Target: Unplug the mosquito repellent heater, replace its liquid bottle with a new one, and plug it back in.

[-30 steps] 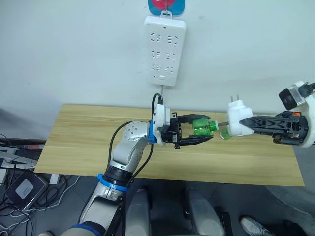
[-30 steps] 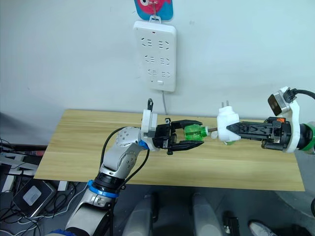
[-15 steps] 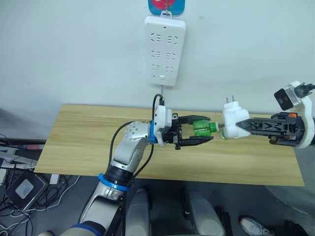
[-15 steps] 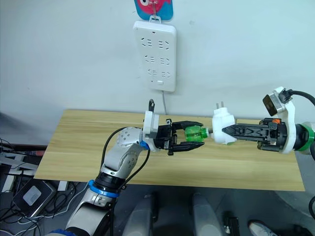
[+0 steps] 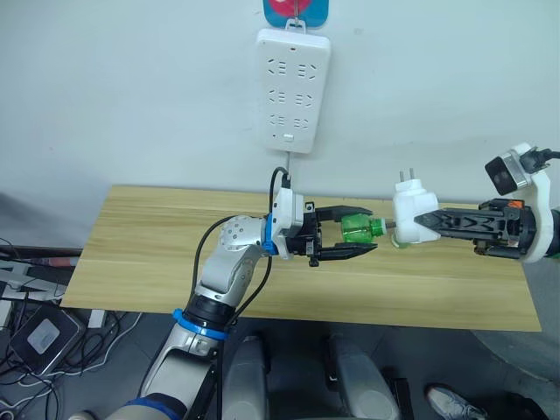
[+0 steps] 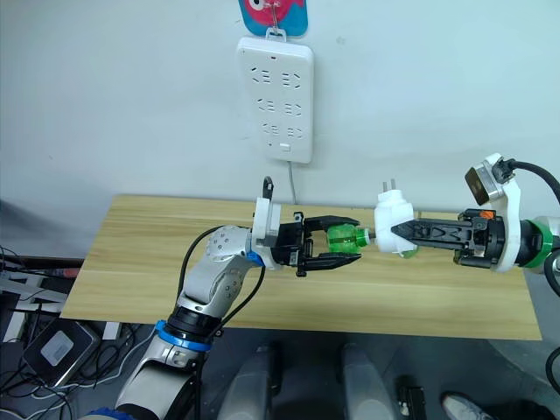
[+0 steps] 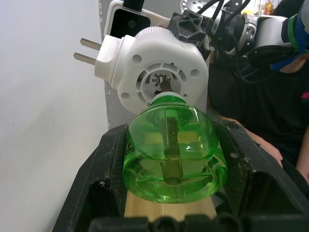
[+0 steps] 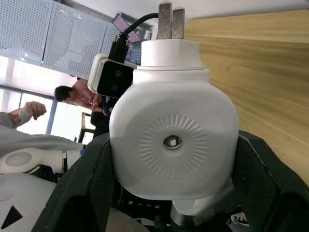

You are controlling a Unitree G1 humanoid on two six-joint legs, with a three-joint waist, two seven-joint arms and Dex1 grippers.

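Note:
The mosquito repellent heater, a white rounded unit with its two prongs pointing up, hangs above the table with my right gripper shut on it from the right. Facing it, my left gripper is shut on the green liquid bottle, which lies sideways with its neck toward the heater. In the left wrist view the bottle sits between the black fingers, and its wick tip reaches the heater's round opening. The right wrist view shows the heater's ribbed back.
A long white power strip hangs on the wall above the wooden table. A bit of green shows just below the heater. A person in a black shirt sits off to the right, on my side of the table. Cables and boxes lie on the floor at the left.
My right gripper has carried the heater to the left, closing the gap to the bottle's neck. The left gripper and bottle have stayed in place.

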